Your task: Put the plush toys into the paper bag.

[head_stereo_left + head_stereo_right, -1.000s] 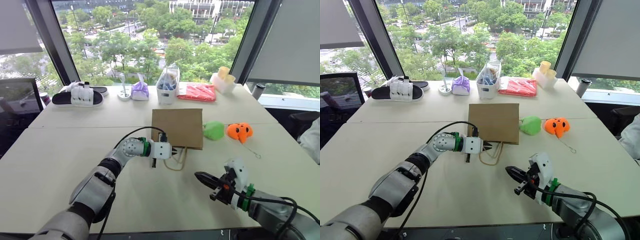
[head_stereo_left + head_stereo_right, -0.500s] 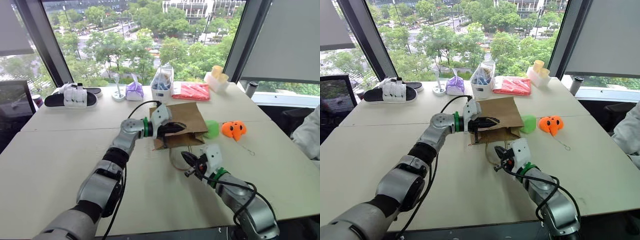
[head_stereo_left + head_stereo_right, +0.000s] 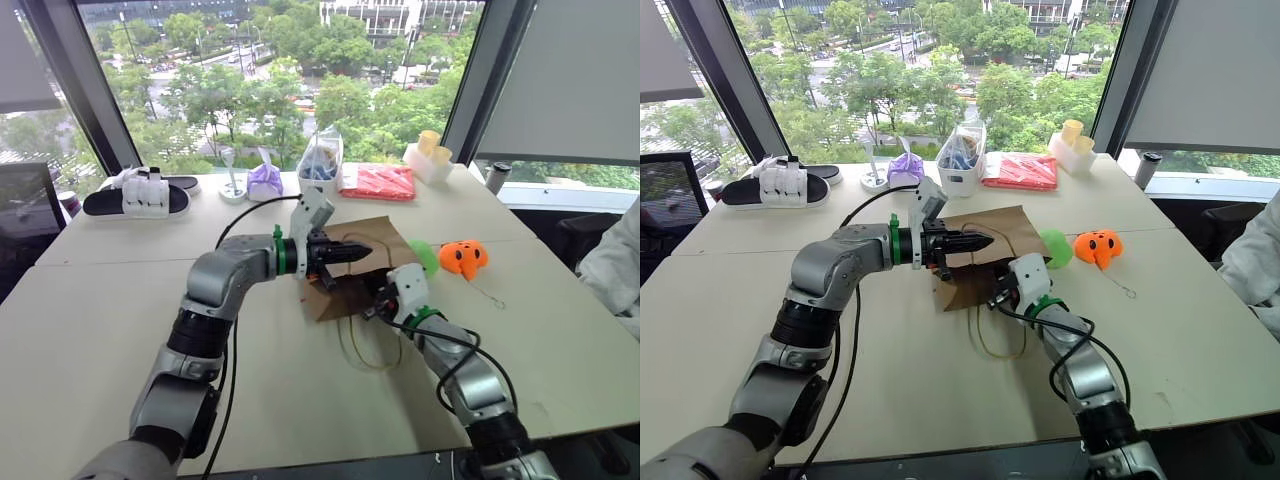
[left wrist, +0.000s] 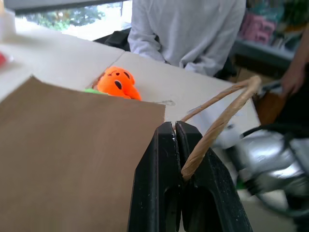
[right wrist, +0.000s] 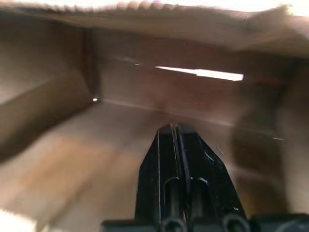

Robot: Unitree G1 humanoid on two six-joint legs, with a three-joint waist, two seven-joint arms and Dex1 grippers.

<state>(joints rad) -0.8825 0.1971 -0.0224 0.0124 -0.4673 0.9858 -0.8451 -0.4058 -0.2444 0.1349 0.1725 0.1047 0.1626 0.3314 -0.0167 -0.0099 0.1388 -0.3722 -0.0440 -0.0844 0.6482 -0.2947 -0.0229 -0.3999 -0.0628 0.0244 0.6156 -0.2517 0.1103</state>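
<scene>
The brown paper bag (image 3: 385, 243) lies on the table with its mouth toward me and its upper side raised. My left gripper (image 4: 175, 124) is shut on the bag's tan cord handle (image 4: 219, 121). My right gripper (image 5: 175, 128) is shut with nothing in it and reaches inside the bag, brown paper walls all around it. Beyond the bag's right side lie the plush toys, the light green one (image 3: 429, 256) and the orange one (image 3: 465, 257); neither gripper touches them.
The bag's lower cord loop (image 3: 370, 345) trails on the table toward me. At the far edge stand a red packet (image 3: 378, 181), a purple pouch (image 3: 267, 180), a clear bag of blue items (image 3: 321, 168), slippers (image 3: 135, 196) and cups (image 3: 428, 158). A person's sleeve (image 3: 618, 268) is at the right.
My left gripper has risen and rolled, lifting the bag's upper rim so the mouth gapes. My right gripper has moved forward into the bag. The camera view has shifted.
</scene>
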